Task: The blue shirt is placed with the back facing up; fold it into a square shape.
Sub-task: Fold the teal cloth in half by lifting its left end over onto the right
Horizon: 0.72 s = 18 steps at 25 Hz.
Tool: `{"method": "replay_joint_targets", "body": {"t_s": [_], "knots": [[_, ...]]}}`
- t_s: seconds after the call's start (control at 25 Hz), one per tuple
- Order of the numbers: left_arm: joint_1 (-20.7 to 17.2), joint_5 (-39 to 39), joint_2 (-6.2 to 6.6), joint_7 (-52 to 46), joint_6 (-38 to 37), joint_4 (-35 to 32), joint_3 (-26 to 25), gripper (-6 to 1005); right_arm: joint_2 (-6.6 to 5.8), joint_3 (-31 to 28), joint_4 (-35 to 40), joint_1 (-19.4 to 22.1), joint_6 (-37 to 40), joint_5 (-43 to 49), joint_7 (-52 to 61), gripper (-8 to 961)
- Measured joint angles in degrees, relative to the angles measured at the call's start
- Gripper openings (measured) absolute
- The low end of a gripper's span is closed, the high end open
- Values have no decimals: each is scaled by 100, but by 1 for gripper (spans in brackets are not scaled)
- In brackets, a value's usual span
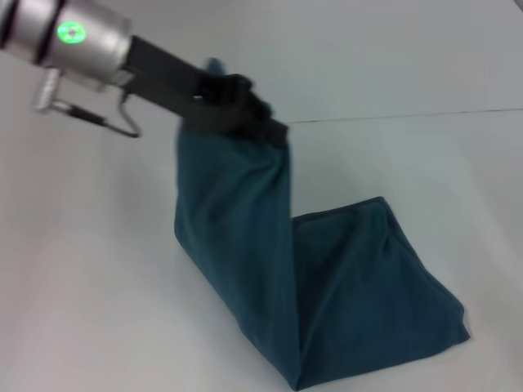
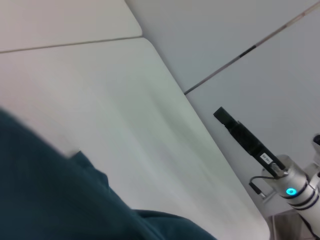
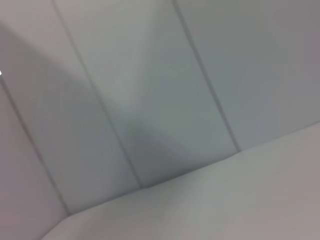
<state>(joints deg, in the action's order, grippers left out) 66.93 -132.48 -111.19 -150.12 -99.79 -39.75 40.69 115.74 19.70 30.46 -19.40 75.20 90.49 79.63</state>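
The blue shirt is a dark teal knit. Part of it lies folded on the white table at the front right. A long band of it rises up to my left gripper. That gripper is shut on the shirt's upper edge and holds it well above the table at the back centre-left. The shirt also fills a corner of the left wrist view. My right gripper shows far off in the left wrist view, moving beyond the table's edge.
The table's far edge meets another white table top. The right wrist view shows only wall panels and a strip of the table. The left arm's silver wrist with a green light hangs over the back left.
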Motion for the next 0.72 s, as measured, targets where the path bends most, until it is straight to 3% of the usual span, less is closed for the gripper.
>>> {"method": "replay_joint_targets", "body": {"t_s": [0.12, 0.28, 0.6, 0.72], "knots": [[187, 1, -188, -85, 339, 42, 194, 70, -21, -146, 18, 58, 40, -2, 34, 0], [409, -7, -570, -127, 885, 54, 443, 70, -65, -199, 37, 90, 80, -5, 59, 0], [513, 8, -1222, -258, 1892, 239, 941, 70, -83, -227, 49, 4, 18, -9, 119, -1], [540, 207, -1315, -276, 2165, 478, 1086, 70, -88, -258, 53, -63, -74, -10, 122, -1]]}}
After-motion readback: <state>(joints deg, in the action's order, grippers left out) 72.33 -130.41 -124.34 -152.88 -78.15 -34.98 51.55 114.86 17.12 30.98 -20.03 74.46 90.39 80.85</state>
